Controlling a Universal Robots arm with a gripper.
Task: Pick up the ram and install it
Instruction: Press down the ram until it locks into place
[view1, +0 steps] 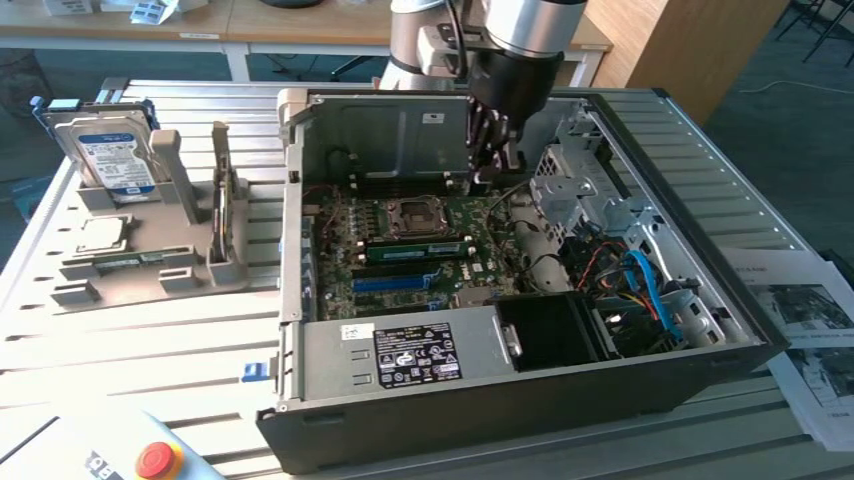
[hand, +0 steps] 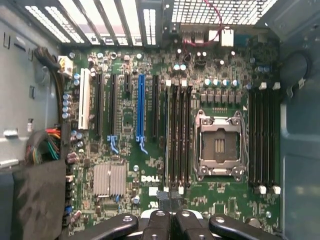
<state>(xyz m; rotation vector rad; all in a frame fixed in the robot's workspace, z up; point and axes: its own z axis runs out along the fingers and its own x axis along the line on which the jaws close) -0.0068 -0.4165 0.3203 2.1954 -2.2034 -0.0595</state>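
A: Container one?
B: Open computer case on the slatted table, side panel off. Inside: green motherboard, empty processor socket near the middle, grey power supply along the six o'clock wall, drive cage at two o'clock, tangle of blue and orange cables at four o'clock.

A: Task item?
B: Ram, long green stick, standing on edge in a slot just at six o'clock of the socket in the exterior view. Seated fully or not: cannot tell.

A: End effector?
B: Gripper inside the case, at about two o'clock of the socket, above the board. In the wrist view, gripper with fingers pressed together, nothing seen between them. Apart from the ram.

A: Container two?
B: Grey holder at nine o'clock of the case. Contents: hard drive upright at its eleven o'clock corner, square silver processor chip lying flat below that.

A: Loose items?
B: Red stop button at seven o'clock of the case; printed papers at four o'clock.
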